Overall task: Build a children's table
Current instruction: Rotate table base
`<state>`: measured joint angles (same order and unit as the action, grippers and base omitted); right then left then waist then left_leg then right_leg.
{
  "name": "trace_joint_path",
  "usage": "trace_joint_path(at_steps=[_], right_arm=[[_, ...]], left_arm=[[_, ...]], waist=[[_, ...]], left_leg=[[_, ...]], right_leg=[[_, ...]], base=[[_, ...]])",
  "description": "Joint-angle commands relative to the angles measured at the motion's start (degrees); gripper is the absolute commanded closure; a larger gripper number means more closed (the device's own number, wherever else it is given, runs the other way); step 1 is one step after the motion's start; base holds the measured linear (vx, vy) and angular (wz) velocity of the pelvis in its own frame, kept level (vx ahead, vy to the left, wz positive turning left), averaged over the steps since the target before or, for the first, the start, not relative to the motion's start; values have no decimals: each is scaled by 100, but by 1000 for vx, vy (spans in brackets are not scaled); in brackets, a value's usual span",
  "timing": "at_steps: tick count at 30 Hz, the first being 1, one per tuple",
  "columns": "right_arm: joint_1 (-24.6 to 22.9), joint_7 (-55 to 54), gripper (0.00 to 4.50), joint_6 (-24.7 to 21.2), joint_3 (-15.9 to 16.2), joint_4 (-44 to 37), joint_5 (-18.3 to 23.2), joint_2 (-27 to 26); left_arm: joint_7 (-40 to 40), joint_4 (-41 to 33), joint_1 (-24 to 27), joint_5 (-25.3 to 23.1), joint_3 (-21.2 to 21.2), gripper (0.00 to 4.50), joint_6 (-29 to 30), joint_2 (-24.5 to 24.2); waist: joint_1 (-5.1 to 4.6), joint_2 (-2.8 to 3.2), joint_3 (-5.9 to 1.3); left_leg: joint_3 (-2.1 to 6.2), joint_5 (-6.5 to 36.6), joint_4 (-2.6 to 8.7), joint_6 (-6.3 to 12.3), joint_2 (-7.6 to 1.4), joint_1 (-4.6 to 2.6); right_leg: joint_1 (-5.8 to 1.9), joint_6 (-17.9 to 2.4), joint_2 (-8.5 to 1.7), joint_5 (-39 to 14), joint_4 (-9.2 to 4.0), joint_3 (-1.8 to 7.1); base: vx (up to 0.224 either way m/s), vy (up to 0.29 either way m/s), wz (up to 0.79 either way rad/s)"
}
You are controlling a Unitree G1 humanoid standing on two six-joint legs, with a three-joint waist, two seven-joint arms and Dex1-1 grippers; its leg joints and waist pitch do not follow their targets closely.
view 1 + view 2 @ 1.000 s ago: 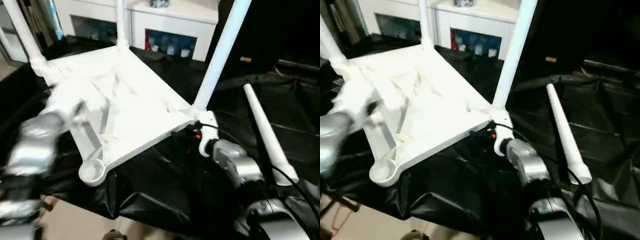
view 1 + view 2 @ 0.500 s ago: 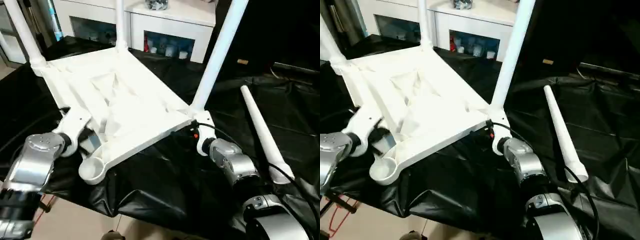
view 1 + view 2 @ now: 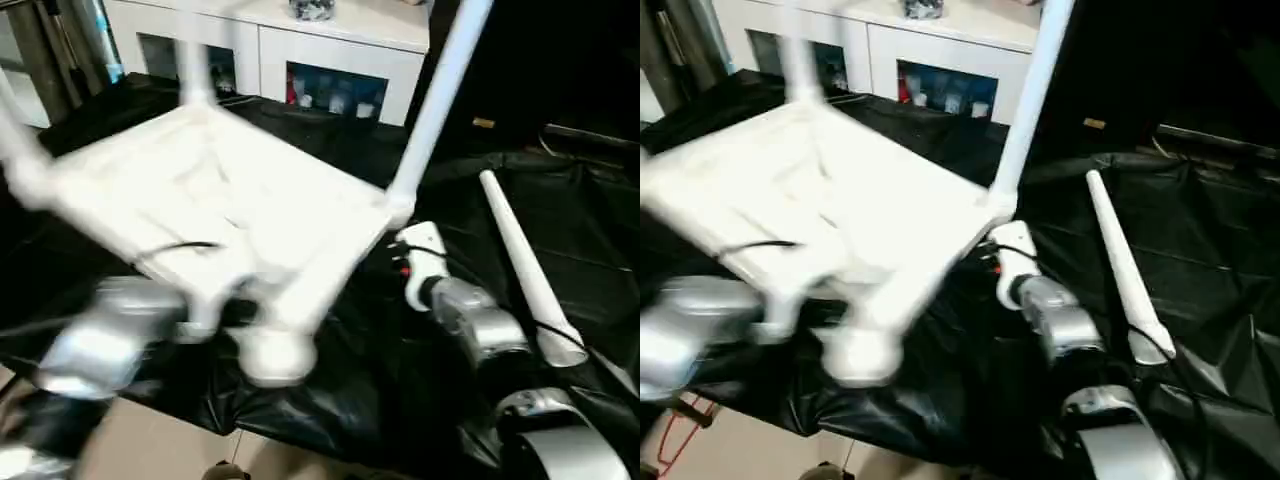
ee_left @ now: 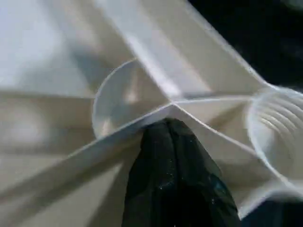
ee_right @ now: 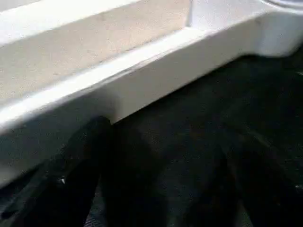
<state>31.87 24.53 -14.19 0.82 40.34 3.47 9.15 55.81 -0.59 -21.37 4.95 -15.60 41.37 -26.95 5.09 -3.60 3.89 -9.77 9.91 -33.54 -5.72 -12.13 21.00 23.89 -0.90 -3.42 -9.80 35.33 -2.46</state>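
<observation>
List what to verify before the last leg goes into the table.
1. Left hand shut on a rib of the table top: ok.
2. Right hand open, holding nothing: ok.
3. Loose leg lying uncovered on the black cloth: ok.
4. Empty corner socket facing up: ok.
5. Fitted legs fully seated: cannot tell.

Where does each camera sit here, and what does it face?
Left eye: on the head, facing down at the upturned table; both silver forearms show.
Right eye: same scene, set slightly aside; loose leg on the black cover.
Left wrist: along the left gripper, shut at a rib beside the empty socket.
Right wrist: along the right gripper, open below the rim.
All share the table.
</observation>
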Motion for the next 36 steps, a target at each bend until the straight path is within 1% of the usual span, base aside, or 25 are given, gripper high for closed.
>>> trace_joint_path(at_steps=[1, 2, 3, 4, 5, 6, 8, 9, 12, 13, 14, 15, 16, 18, 20, 21, 22, 24, 25, 26, 27, 28, 31, 33, 36], right_arm=[[-27, -9, 46, -135, 20, -327, -18, -7], [-44, -19, 46, -159, 11, -370, -18, 12], [-188, -142, 46, -379, -85, -734, -27, 164], [-243, -170, 46, -437, -127, -873, -24, 221], [-270, -183, 46, -465, -146, -943, -19, 250], [-349, -255, 46, -652, -200, -1188, -17, 332], [-386, -305, 46, -772, -222, -1329, -17, 380], [-441, -348, 46, -842, -239, -1492, -40, 431], [-516, -452, 46, -944, -259, -1766, -134, 522], [-480, -647, 46, -1132, -344, -1862, -192, 563], [-480, -647, 46, -1132, -344, -1862, -192, 563], [-430, -870, 46, -1380, -455, -2013, -226, 625], [-430, -870, 46, -1380, -455, -2013, -226, 625], [-301, -861, 46, -1874, -869, -2418, 205, 713], [-278, -895, 30, -2007, -926, -2508, 182, 808], [-249, -985, 13, -2177, -965, -2554, 64, 951], [-247, -990, 13, -2186, -967, -2554, 56, 959], [-230, -1050, 4, -2275, -999, -2558, 8, 1021], [-190, -1116, 0, -2302, -1066, -2520, -7, 1076], [-108, -1245, 0, -2281, -1158, -2414, -46, 1162], [4, -1380, 0, -2284, -1269, -2260, -72, 1261], [71, -1462, 0, -2316, -1338, -2184, -84, 1319], [180, -1364, 0, -2516, -1348, -2022, -71, 1593], [244, -1282, 0, -2580, -1338, -1860, -61, 1731], [315, -1132, 0, -2656, -1323, -1645, -55, 1865]], left_arm=[[-21, 102, -162, 132, -258, 443, -255, 224], [-54, 152, -186, 121, -264, 443, -294, 272], [-284, 530, -362, 41, -266, 443, -543, 597], [-379, 676, -430, 5, -257, 443, -644, 706], [-427, 752, -466, -13, -253, 443, -696, 760], [-502, 960, -562, -68, -256, 443, -856, 861], [-531, 1102, -622, -108, -257, 443, -1023, 908], [-650, 1280, -685, -164, -211, 443, -1196, 970], [-804, 1560, -788, -249, -135, 443, -1626, 1046], [-801, 1574, -810, -200, -65, 443, -1772, 1076], [-801, 1574, -810, -200, -65, 443, -1772, 1076], [-813, 1589, -837, -114, 43, 443, -1977, 1134], [-813, 1589, -837, -114, 43, 443, -1977, 1134], [-1083, 1440, -788, 94, 354, 443, -2376, 1292], [-1184, 1380, -776, 229, 529, 448, -2361, 1365], [-1286, 1243, -731, 330, 699, 416, -2351, 1381], [-1293, 1236, -729, 332, 705, 416, -2351, 1381], [-1357, 1196, -707, 323, 752, 406, -2386, 1373], [-1430, 1139, -666, 323, 807, 383, -2373, 1364], [-1629, 1106, -613, 251, 880, 383, -2380, 1370], [-1811, 1073, -549, 235, 970, 373, -2318, 1416], [-1921, 1063, -509, 237, 1023, 367, -2292, 1450], [-2281, 946, -380, 88, 1074, 335, -2226, 1509], [-2606, 911, -348, 19, 1180, 327, -2294, 1588], [-2400, 866, -350, 55, 1106, 286, -2365, 1508]], waist=[[5, 110, -444], [4, 183, -444], [-27, 160, -429], [-24, 192, -430], [-15, 162, -442], [-12, 195, -441], [-23, 194, -447], [-35, 164, -438], [-41, 208, -453], [-43, 242, -448], [-56, 214, -456], [-46, 230, -463], [-47, 233, -465], [-49, 284, -459], [-45, 266, -455], [-39, 266, -463], [-37, 242, -465], [-37, 253, -464], [-42, 223, -463], [-48, 184, -468], [-58, 199, -468], [-53, 206, -463], [-56, 235, -461], [-46, 227, -468], [-24, 209, -476]], left_leg=[[-34, 886, 383, -162, -38, -50], [-31, 914, 376, -167, -32, -64], [-49, 1025, 371, -123, -16, -64], [-39, 1040, 366, -130, -15, -64], [-43, 1092, 363, -113, -23, -85], [-27, 1082, 366, -107, -18, -55], [-24, 1125, 361, -99, -21, -66], [-26, 1083, 362, -75, -4, -37], [-17, 1051, 354, -62, -9, -34], [-20, 1058, 353, -56, -6, -39], [-26, 1055, 346, -65, -7, -46], [-20, 984, 347, -69, -11, -47], [-24, 973, 341, -68, -14, -47], [-28, 1084, 339, -48, -14, -57], [-27, 1023, 330, -24, -8, -45], [-29, 982, 322, -20, -1, -40], [-32, 956, 325, -13, -8, -44], [-43, 908, 310, 13, 3, -38], [-44, 896, 314, 17, 0, -35], [-50, 865, 310, 36, 6, -27], [-35, 838, 311, 10, -9, -28], [-47, 858, 305, 17, -2, -37], [-48, 906, 292, 37, 2, -41], [-53, 880, 280, 75, 11, -36], [-52, 851, 275, 126, 15, -26]], right_leg=[[-355, -1031, -322, -568, -327, 219], [-338, -1043, -321, -549, -324, 224], [-338, -1023, -295, -645, -381, 221], [-347, -1008, -299, -677, -376, 225], [-342, -983, -304, -770, -388, 225], [-365, -961, -314, -867, -391, 226], [-355, -922, -308, -990, -408, 221], [-371, -870, -296, -1066, -426, 217], [-367, -802, -311, -1196, -431, 213], [-351, -799, -304, -1221, -450, 213], [-353, -825, -293, -1184, -442, 214], [-358, -852, -294, -1102, -430, 211], [-353, -872, -294, -1053, -424, 214], [-357, -908, -287, -1013, -437, 216], [-369, -927, -281, -922, -416, 210], [-377, -924, -281, -957, -405, 211], [-372, -927, -286, -967, -411, 212], [-361, -888, -279, -1004, -419, 214], [-365, -879, -280, -1020, -419, 212], [-367, -853, -280, -1058, -422, 209], [-369, -875, -291, -1065, -396, 204], [-353, -855, -281, -1108, -418, 204], [-351, -791, -262, -1132, -417, 207], [-356, -806, -259, -1061, -426, 201], [-356, -844, -272, -1098, -425, 196]], base=[[0, 0, 0], [0, 0, 0], [0, 0, 0], [0, 0, 0], [0, 0, 0], [0, 0, 0], [0, 0, 0], [0, 0, 0], [0, 0, 0], [0, 0, 0], [0, 0, 0], [0, 0, 0], [0, 0, 0], [0, 0, 0], [0, 0, 0], [0, 0, 0], [0, 0, 0], [0, 0, 0], [0, 0, 0], [0, 0, 0], [0, 0, 0], [0, 0, 0], [0, 0, 0], [0, 0, 0], [0, 0, 0]])
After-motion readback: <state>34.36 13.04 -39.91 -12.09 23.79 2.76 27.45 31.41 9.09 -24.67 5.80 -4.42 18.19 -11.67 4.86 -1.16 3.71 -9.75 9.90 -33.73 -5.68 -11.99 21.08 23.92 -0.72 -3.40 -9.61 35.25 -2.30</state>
